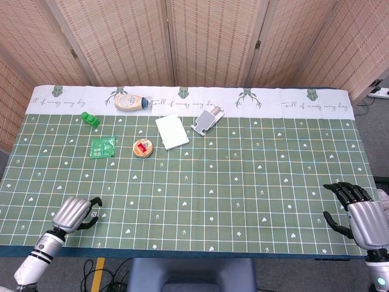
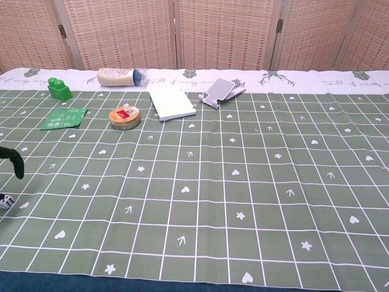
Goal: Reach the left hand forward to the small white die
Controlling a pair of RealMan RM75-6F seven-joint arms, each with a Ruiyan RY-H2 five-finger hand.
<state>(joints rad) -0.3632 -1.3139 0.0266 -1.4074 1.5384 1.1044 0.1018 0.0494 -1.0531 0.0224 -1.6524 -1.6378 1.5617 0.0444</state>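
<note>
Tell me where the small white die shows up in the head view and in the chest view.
Head view: small white die near the bottom left, just right of the left hand.
Chest view: die at the far left edge, below a dark fingertip.
Shared landmark: the green block, far behind the die.
</note>
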